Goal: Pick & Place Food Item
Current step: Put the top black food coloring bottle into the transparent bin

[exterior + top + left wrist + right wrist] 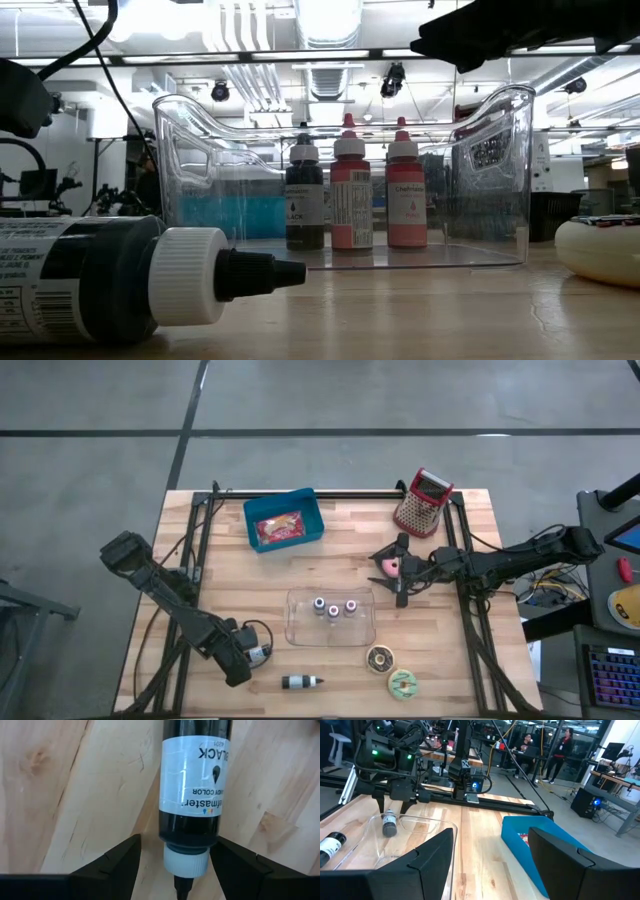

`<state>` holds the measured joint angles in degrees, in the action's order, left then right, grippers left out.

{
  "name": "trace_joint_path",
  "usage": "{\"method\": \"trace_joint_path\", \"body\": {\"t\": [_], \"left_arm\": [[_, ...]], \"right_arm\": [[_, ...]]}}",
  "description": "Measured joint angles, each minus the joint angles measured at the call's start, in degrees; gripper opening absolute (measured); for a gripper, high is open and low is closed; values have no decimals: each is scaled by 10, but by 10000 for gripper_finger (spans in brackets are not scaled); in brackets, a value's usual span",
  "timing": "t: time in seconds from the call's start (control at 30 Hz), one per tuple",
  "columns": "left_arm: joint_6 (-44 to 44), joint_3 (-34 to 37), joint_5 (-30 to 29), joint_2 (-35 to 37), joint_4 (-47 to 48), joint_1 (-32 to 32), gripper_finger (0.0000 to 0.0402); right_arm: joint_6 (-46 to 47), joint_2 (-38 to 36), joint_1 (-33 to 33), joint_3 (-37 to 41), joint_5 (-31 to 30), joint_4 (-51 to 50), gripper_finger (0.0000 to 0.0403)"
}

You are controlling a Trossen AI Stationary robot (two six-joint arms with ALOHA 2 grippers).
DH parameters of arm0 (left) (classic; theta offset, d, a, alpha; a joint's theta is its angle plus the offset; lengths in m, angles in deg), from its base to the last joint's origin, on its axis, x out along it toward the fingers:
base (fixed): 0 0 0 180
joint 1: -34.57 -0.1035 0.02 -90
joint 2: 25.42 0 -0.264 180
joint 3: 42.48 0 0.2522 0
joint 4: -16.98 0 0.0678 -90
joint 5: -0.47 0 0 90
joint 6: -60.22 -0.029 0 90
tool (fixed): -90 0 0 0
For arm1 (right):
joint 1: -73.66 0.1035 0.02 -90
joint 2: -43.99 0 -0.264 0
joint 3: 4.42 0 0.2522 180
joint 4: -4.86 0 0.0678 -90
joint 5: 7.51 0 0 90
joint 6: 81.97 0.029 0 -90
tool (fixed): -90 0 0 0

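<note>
We see the left hand (262,656) spread near the desk's (240,585) front edge, its fingers either side of a black, white-capped dye bottle (195,795) lying on pale wood planks. The right hand (398,571), open, hovers by a pink-iced doughnut (388,567) toward the desk's right edge, beyond a clear plastic bin (331,617).

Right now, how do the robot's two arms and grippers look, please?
Both arms are dark, jointed and slim. The left gripper has two black, wedge-shaped fingers; the right gripper has the same. Black cables run along the right arm.
</note>
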<state>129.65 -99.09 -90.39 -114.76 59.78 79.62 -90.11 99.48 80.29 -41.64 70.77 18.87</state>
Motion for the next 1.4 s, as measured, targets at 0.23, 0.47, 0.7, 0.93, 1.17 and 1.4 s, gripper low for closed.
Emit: {"method": "trace_joint_path", "body": {"t": [0.23, 0.47, 0.7, 0.93, 1.17, 1.4], "left_arm": [[0, 0, -2, 0, -1, 0, 239], [0, 0, -2, -1, -2, 0, 239], [0, 0, -2, -1, -3, 0, 239], [-2, 0, -2, -1, -8, 0, 234], [-8, 0, 3, -1, -23, 0, 164], [-19, 0, 16, -1, -24, 0, 107]], "right_arm": [[0, 0, 0, 0, 0, 0, 251], [0, 0, 0, 0, 1, 0, 251], [0, 0, 0, 0, 2, 1, 251], [0, 0, 0, 0, 1, 3, 251], [0, 0, 0, 0, 1, 4, 251], [0, 0, 0, 0, 1, 4, 251]]}}
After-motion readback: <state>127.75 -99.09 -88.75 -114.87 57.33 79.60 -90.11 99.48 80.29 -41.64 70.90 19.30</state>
